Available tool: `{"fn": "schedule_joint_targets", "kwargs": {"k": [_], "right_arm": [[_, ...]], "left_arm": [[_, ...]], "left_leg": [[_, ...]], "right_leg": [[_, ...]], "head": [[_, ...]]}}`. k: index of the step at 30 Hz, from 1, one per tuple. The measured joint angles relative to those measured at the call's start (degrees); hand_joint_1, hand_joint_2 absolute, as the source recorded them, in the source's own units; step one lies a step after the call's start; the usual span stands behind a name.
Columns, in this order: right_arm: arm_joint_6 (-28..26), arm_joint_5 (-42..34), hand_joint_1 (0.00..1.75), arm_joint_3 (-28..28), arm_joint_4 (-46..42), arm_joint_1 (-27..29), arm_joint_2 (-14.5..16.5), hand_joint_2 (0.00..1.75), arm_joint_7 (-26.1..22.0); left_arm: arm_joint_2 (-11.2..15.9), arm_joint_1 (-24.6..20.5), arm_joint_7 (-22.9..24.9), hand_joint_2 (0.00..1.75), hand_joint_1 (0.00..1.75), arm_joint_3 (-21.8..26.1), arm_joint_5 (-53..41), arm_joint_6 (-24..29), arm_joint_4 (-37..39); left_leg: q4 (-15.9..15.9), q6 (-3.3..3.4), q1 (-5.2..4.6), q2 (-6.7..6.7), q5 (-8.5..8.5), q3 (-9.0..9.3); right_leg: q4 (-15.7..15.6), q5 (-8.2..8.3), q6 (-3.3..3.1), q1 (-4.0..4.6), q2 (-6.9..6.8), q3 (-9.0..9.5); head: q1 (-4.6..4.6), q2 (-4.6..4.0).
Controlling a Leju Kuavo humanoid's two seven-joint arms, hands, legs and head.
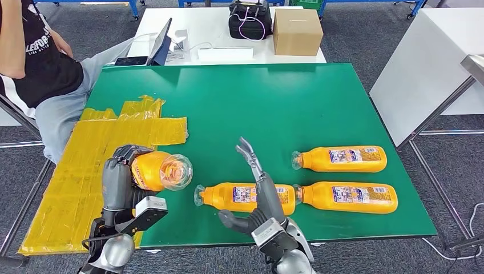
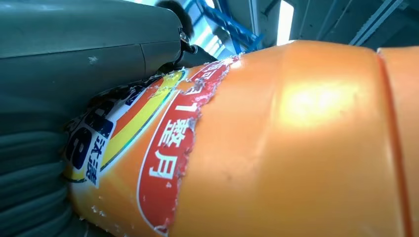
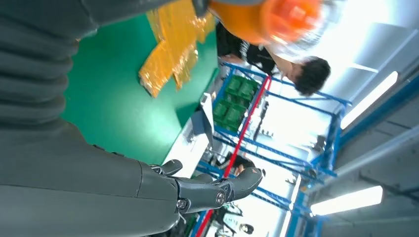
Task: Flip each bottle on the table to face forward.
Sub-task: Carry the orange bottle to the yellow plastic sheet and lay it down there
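Note:
My left hand [image 1: 120,171] grips an orange bottle [image 1: 157,170] lifted off the green table [image 1: 274,103], its clear cap end pointing toward the table's middle; up close its torn label [image 2: 148,143] lies against my fingers. Three more orange bottles lie flat: one [image 1: 242,197] just behind my right hand, one [image 1: 348,197] to its right, one [image 1: 341,159] farther back. My right hand [image 1: 259,185] is raised and empty, fingers spread, above the near bottle. Past its thumb [image 3: 212,190], the held bottle [image 3: 267,17] shows as well.
Yellow tape sheets [image 1: 108,142] cover the table's left side. A person [image 1: 34,63] sits at the far left. A white table behind holds a cardboard box [image 1: 297,31], a black bag [image 1: 250,20] and a tablet [image 1: 161,43]. Another white table [image 1: 428,68] stands at the right.

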Motion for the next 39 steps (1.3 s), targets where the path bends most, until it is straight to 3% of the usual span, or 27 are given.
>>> {"fn": "schedule_joint_targets", "kwargs": {"k": [2,4,6,8,11,15,23,31,39], "right_arm": [[0.24,-0.56,0.0,-0.56,-0.9,0.2,-0.14,0.87,-0.2],[0.42,-1.67,0.0,-0.98,-1.66,0.4,-0.29,1.75,-0.64],[0.46,-2.84,0.0,-1.24,-2.42,0.47,-0.49,1.75,-1.16],[0.07,-3.36,0.0,-1.37,-3.33,0.46,-0.67,1.75,-1.57],[-1.92,-2.96,0.0,-1.47,-5.31,0.44,-0.76,1.75,-2.34],[-5.55,-1.46,0.0,-1.49,-8.5,0.4,-0.76,1.75,-3.45],[-8.68,0.27,0.0,-1.35,-12.5,-0.57,-0.78,1.75,-3.72],[-11.14,3.63,0.0,-0.89,-13.0,-1.34,-0.99,1.75,-3.64],[-11.26,3.84,0.0,-0.86,-13.0,-1.4,-1.0,1.75,-3.59]], "left_arm": [[0.26,-0.31,1.51,1.75,1.75,0.44,-3.88,1.59,1.33],[1.05,-0.8,7.03,1.75,1.75,0.51,-15.0,4.82,2.64],[3.4,-2.39,17.42,1.75,1.75,-0.45,-32.32,7.22,4.86],[6.6,-5.35,27.57,1.75,1.75,-3.02,-43.92,6.88,8.34],[10.12,-11.08,34.87,1.75,1.75,-7.64,-44.54,4.26,15.12],[11.5,-17.88,35.43,1.75,1.75,-10.23,-43.33,1.14,24.3],[11.01,-29.02,34.61,1.75,1.75,-10.85,-43.27,-1.3,40.64],[9.71,-33.15,33.43,1.75,1.75,-10.59,-42.78,-2.41,48.29],[9.64,-33.3,33.3,1.75,1.75,-10.51,-42.67,-2.52,48.55]], "left_leg": [[0.0,0.0,0.0,0.0,0.0,-0.01],[0.0,0.0,-0.01,-0.01,0.0,-0.01],[0.0,-0.01,0.0,-0.02,0.0,-0.02],[0.0,-0.06,0.0,-0.01,0.04,-0.02],[0.0,-0.16,0.05,-0.02,0.17,-0.08],[0.0,-0.16,0.14,-0.02,0.26,-0.09],[0.0,-0.15,0.12,0.02,0.3,-0.12],[0.0,-0.14,0.13,0.02,0.31,-0.17],[0.0,-0.14,0.13,0.02,0.31,-0.17]], "right_leg": [[0.0,0.0,0.0,0.0,0.0,0.0],[-0.01,-0.01,0.0,-0.01,0.0,-0.01],[-0.01,-0.01,0.0,0.0,0.0,-0.05],[0.01,0.04,-0.07,0.0,0.0,-0.1],[0.05,0.11,-0.16,0.05,-0.01,-0.13],[0.08,0.21,-0.2,0.06,-0.01,-0.15],[0.08,0.31,-0.19,0.05,0.0,-0.18],[0.08,0.31,-0.19,0.05,0.0,-0.23],[0.08,0.31,-0.19,0.05,0.0,-0.23]], "head": [[0.01,0.0],[0.01,0.0],[0.03,0.0],[0.01,0.0],[0.01,0.0],[0.02,0.0],[0.01,0.0],[0.02,0.0],[0.01,0.0]]}}
